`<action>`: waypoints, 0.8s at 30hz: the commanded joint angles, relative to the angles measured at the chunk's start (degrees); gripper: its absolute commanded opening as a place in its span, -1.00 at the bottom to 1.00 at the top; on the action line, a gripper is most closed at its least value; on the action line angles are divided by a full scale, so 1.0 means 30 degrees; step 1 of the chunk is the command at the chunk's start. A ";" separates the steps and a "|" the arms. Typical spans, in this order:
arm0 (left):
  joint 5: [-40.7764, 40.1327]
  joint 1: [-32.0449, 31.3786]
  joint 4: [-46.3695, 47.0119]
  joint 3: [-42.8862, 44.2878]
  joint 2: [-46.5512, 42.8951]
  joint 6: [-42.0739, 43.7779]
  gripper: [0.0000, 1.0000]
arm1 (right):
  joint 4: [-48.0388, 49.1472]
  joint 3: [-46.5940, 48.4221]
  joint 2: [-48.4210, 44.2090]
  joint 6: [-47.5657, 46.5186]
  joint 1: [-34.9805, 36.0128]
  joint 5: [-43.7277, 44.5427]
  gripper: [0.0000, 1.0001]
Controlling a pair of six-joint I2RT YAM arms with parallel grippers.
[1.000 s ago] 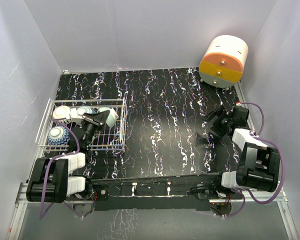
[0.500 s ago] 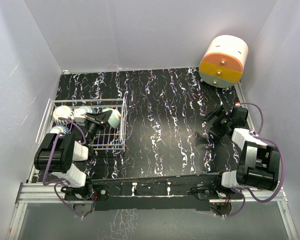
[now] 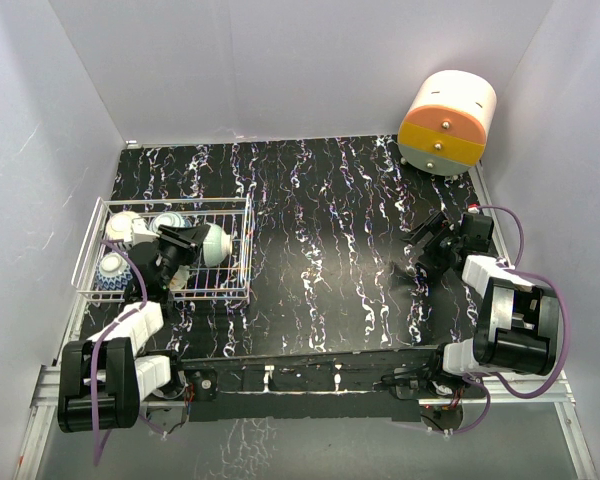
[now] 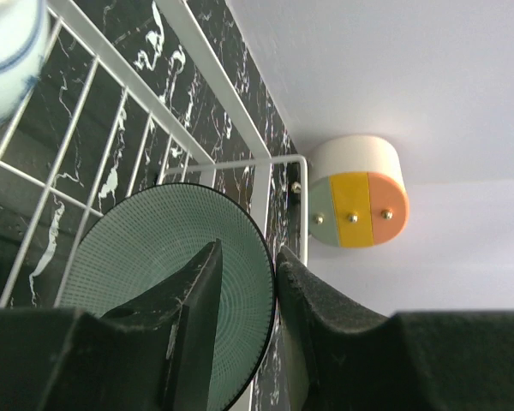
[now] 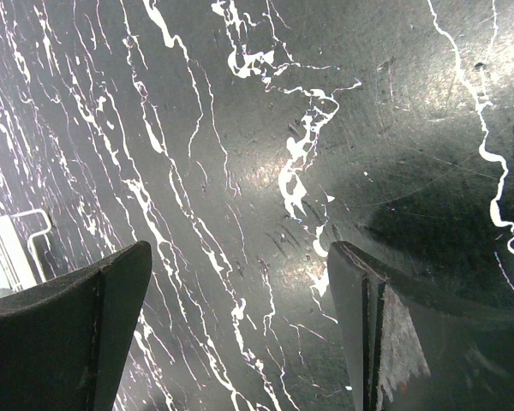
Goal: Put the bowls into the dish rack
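**Left hand [image 4: 248, 253] opening around the rim of a teal bowl [image 4: 150, 261] inside the dish rack [image 4: 265, 181]**

Its two black fingers [image 4: 197, 300] stand a little apart around the rim of the teal bowl, one on the inside and one on the outside; the bowl stands tilted on edge, its finely ringed green inside turned toward the wrist camera; whether its lower edge touches the wires cannot be told. From above, hand and bowl sit within the dish rack, near its right wall.

Three more bowls lie in the rack: a pale bowl [image 3: 123, 227] in the far left corner; a blue bowl [image 3: 168, 222] just beside it; a patterned bowl [image 3: 110, 268], blue and white, at the near left side. The rack itself stands on the left part of the table [image 3: 330, 230], which is black with white marbling.

Well apart, on the right side of the table, the right hand [image 3: 420, 255] has its fingers spread wide and holds nothing; only the table top shows between them. A drawer unit [image 3: 447, 122], round, cream and orange, stands at the far right corner.
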 commanded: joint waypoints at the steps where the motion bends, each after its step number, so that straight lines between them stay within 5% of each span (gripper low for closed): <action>1: 0.0453 0.0488 -0.2148 -0.0484 0.0712 0.0346 -0.41 | 0.1008 0.0048 -0.0267 -0.0189 0.0088 0.0248 0.73; 6: 0.0405 0.0662 -0.2697 -0.0481 0.0603 0.0568 -0.36 | 0.0924 0.0045 -0.0346 -0.0249 0.0088 0.0254 0.72; 15: -0.2702 0.0735 -1.0544 0.2711 -0.2405 0.4066 -0.06 | 0.1085 -0.0013 -0.0244 -0.0191 0.0118 0.0223 0.72; 24: -0.4529 0.0729 -1.3340 0.4329 -0.2313 0.5157 0.00 | 0.1085 0.0009 -0.0258 -0.0160 0.0176 0.0238 0.72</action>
